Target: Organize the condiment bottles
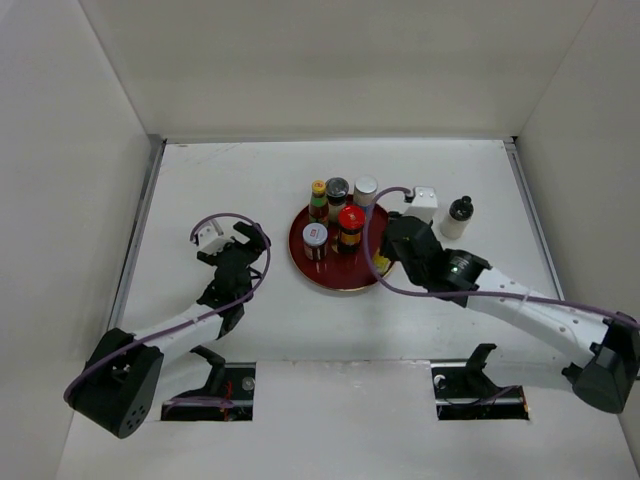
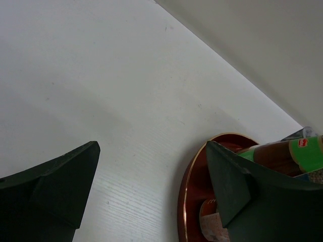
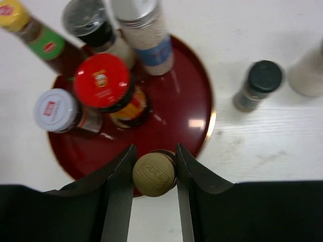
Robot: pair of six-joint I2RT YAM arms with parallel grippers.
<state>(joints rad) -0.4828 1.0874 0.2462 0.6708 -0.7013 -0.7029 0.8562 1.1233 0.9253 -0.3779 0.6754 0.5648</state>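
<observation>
dark red tray [image 3: 186,101] with a thin gold rim. jar [image 3: 101,80] cap bright red, sauce bottle [image 3: 48,45] cap yellow with green label, small jar [image 3: 55,110] cap white, embossed cap [image 3: 154,174] dull gold, shaker [image 3: 260,83] cap black.

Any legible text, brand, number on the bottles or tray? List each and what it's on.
No text reads clearly in any view.
Gold emblem on the red-capped jar: too blurred.
Red square logo on the white-capped jar: too small.
Red marks on the yellow-capped bottle, cap and green label: blurred.
Embossed logo on the gold-capped bottle: illegible.
</observation>
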